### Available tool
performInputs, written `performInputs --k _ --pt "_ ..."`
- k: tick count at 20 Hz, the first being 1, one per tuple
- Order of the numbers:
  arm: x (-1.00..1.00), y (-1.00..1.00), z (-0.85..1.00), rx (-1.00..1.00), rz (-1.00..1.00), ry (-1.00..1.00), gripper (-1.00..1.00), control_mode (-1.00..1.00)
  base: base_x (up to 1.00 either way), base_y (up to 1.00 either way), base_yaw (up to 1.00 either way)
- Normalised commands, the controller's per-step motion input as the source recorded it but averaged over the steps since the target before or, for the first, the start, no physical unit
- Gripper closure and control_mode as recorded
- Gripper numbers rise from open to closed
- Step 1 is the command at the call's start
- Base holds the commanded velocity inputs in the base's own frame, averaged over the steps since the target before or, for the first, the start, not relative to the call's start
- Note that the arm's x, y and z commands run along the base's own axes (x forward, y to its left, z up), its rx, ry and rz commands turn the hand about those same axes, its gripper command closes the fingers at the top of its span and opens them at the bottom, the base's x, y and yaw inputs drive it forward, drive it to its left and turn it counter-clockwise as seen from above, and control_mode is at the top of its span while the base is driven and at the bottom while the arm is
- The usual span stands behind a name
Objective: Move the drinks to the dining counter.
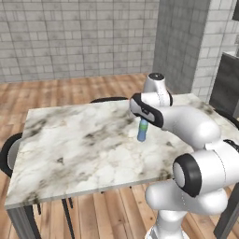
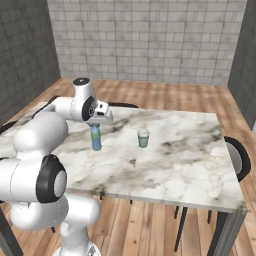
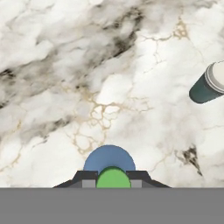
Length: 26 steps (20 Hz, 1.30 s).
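Note:
The slim blue bottle with a green cap is held upright at the marble dining counter. My gripper comes down on it from above and is shut on the bottle's top. From the other side the gripper covers the bottle's cap. I cannot tell whether its base rests on the marble or hovers just over it. In the hand view the bottle sits between my gripper tips, green cap uppermost. The teal cup with a pale top stands on the counter a short way right of the bottle, also as the cup.
Dark round stools stand around the counter: one stool at the left end, another stool at the far side, a third stool at the right end. Wooden floor and grey brick walls surround it. A dark cabinet stands at the far right.

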Motion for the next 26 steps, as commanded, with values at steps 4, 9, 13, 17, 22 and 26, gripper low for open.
performInputs --k 4,9,13,17,22,26 --pt "0.00 0.00 -0.19 0.00 0.00 0.00 1.00 -1.00 0.00 0.00 0.00" --pt "0.00 0.00 -0.21 0.00 0.00 0.00 1.00 -1.00 0.00 0.00 0.00" --pt "0.01 0.01 -0.21 -0.01 0.00 0.00 1.00 -1.00 0.00 0.00 0.00" --pt "0.00 0.00 -0.21 0.00 0.00 0.00 1.00 -1.00 0.00 0.00 0.00" --pt "0.00 0.00 -0.21 0.00 0.00 0.00 1.00 -1.00 0.00 0.00 0.00" --pt "0.00 0.00 -0.21 0.00 0.00 0.00 1.00 -1.00 0.00 0.00 0.00"
